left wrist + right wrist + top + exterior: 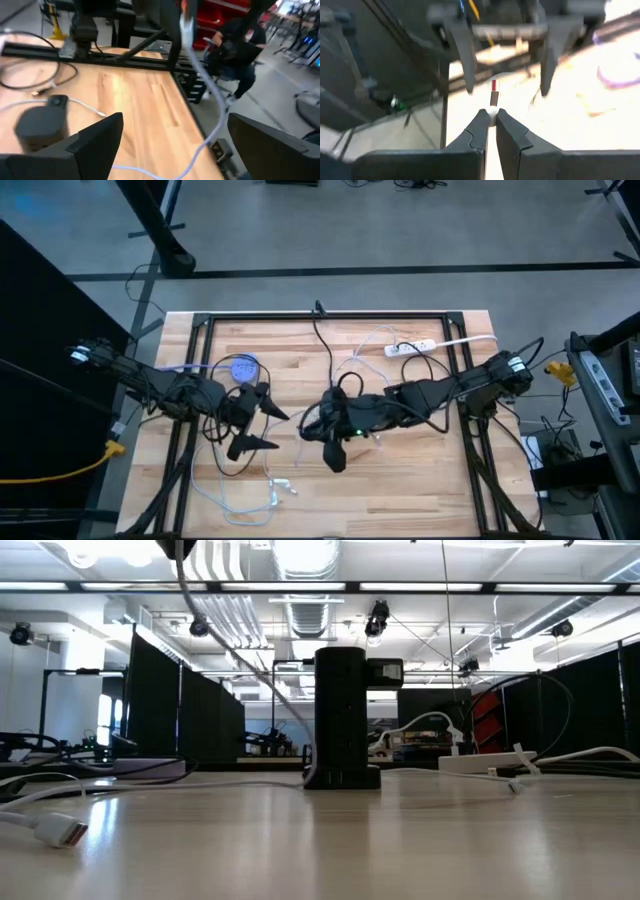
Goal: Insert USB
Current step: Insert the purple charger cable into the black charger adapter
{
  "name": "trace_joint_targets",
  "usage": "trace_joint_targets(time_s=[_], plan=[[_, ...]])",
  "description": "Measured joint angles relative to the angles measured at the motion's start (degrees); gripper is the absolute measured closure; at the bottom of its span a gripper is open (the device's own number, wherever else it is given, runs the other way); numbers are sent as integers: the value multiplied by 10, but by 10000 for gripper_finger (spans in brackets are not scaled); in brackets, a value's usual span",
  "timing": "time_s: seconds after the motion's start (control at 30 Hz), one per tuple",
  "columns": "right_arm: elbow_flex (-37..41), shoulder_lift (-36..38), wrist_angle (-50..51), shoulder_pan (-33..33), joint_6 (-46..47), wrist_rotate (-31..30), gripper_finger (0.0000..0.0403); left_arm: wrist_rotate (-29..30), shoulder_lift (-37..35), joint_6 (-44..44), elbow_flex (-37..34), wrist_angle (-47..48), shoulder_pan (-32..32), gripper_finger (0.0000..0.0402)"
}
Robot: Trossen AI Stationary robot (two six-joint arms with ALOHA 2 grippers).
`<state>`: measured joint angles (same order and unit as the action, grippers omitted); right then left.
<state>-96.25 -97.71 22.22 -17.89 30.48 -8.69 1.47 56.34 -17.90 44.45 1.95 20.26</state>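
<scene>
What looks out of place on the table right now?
A white USB plug lies loose on the wood near the front edge, its cable sprawled in loops, unplugged. The left claw stands open and empty; the right claw is pinched shut on a small white piece.

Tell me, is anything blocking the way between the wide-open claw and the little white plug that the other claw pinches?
Nothing visible does. The right gripper is shut on the small white USB plug. The left gripper faces it with its fingers spread, and only air shows between them.
</scene>
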Motion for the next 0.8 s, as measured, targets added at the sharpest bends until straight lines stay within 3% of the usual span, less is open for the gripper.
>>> trace_joint_targets(time_s=[0.17,0.37,0.8], plan=[[0,-11,10,18,18,83,394,-35,29,-71,1,-10,-12,54],[0,-37,37,25,21,138,394,-70,68,-123,1,-18,-29,54],[1,-61,105,26,7,149,394,-129,137,-156,1,-69,-53,54]])
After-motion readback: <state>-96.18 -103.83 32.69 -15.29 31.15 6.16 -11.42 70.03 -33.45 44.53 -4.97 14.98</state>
